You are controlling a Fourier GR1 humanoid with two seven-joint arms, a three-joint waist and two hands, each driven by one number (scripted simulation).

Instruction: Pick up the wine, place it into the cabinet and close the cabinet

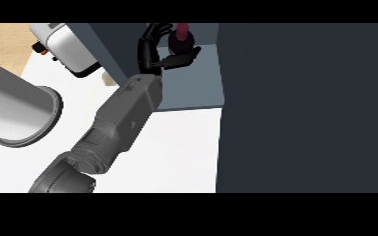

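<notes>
A grey round container (22,107) sits at the left edge of the white counter (177,145), with a white toaster (70,47) beyond it. The left hand (151,50) reaches far and rightward into the open cabinet (196,87), fingers and thumb curled round the wine bottle (181,39). The bottle is upright inside the cabinet, toward its far end. The cabinet's dark panel (295,105) fills the right.

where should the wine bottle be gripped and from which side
Round the dark body of the wine bottle, below the red top, from the view's left, as the left hand curls: it stands roughly upright on the cabinet shelf, a dark panel close at its right.
</notes>
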